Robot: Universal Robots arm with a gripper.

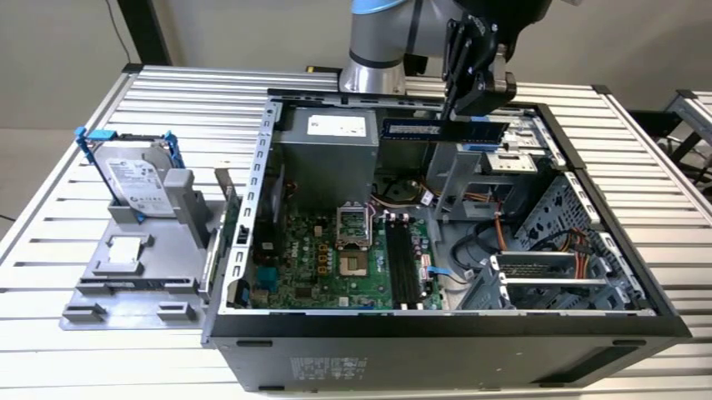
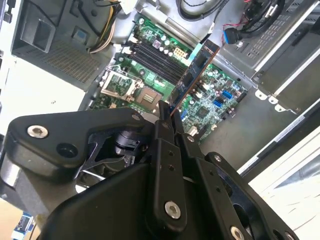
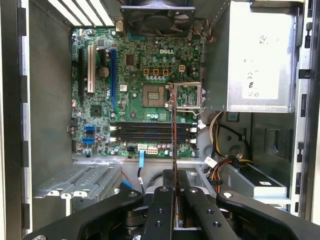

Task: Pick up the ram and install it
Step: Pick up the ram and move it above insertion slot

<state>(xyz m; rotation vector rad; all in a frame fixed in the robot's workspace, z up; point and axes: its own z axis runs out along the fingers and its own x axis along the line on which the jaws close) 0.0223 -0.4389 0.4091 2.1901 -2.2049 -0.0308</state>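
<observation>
My gripper (image 1: 474, 115) hangs above the back of the open computer case (image 1: 263, 142), shut on the ram (image 1: 443, 129), a long dark green-blue stick held level and pointing to the exterior view's left. In the second wrist view the ram (image 2: 198, 67) juts out from between the black fingers (image 2: 164, 122) over the motherboard. The first wrist view has the ram (image 3: 174, 125) edge-on, a thin line crossing the long black memory slots (image 3: 152, 134) well below it. Those slots (image 1: 403, 265) lie near the right edge of the green motherboard (image 1: 323, 267) in the exterior view.
A silver hard drive (image 1: 139, 179) in a blue bracket stands in a grey holder outside the case on the exterior view's left. Inside are the grey power supply (image 1: 328, 146), the processor socket (image 1: 352, 229), bundled cables (image 1: 489, 242) and the drive cage (image 1: 556, 275).
</observation>
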